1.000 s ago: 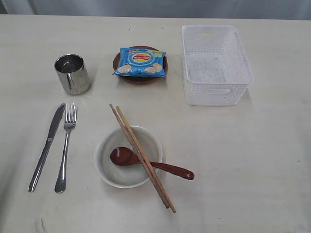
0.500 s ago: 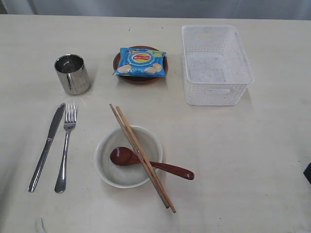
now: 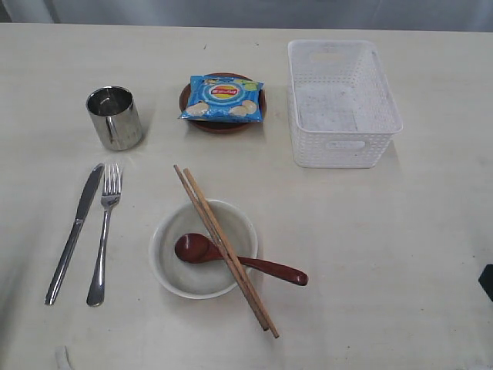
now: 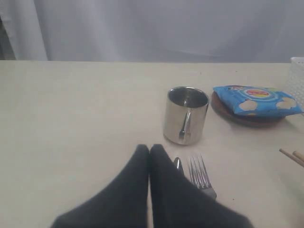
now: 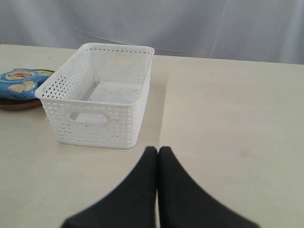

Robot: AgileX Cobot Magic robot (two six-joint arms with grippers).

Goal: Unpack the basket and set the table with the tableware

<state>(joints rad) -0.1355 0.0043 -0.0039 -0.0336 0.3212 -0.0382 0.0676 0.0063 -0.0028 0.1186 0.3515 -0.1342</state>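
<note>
The white basket (image 3: 345, 104) (image 5: 102, 95) stands empty at the back right of the table (image 3: 385, 231). A steel cup (image 3: 114, 117) (image 4: 186, 115) is at the back left, with the knife (image 3: 73, 231) and fork (image 3: 104, 231) (image 4: 202, 173) side by side in front of it. The chopsticks (image 3: 226, 248) lie across the pale bowl (image 3: 202, 248), which holds the dark red spoon (image 3: 239, 262). The brown plate (image 3: 222, 122) lies under a chips bag. My left gripper (image 4: 149, 148) is shut and empty near the knife tip. My right gripper (image 5: 157, 149) is shut and empty, short of the basket.
A blue chips bag (image 3: 223, 99) (image 4: 256, 99) lies on the plate. A dark bit of the right arm (image 3: 487, 281) shows at the right edge of the exterior view. A pale curtain hangs behind the table's far edge.
A dark part of the right arm has come into the exterior view at the right edge and dropped slightly. Nothing on the table has moved.
</note>
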